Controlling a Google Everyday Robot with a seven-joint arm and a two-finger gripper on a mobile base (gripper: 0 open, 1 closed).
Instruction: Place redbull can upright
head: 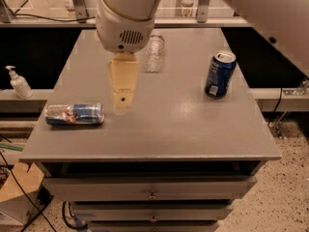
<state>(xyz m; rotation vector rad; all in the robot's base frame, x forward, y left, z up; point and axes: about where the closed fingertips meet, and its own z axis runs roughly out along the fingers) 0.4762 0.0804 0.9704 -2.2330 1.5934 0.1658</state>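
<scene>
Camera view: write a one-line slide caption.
Gripper hangs over the gray table beside the redbull can lying on its side.

The grey bench [183, 124] bears the redbull can [75, 114], blue and silver with a reddish patch, near its left edge. A dark-blue soda can [220, 74] with white markings and a silver top stands near its right edge. The pale-yellow gripper [122, 98] hangs just inward of the redbull can.

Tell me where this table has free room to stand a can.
The front strip is bare, from the lying redbull can to the right edge. So is the back-left corner, beside the plastic bottle. Crowded: left-centre, where the claw hangs near the redbull can.
</scene>
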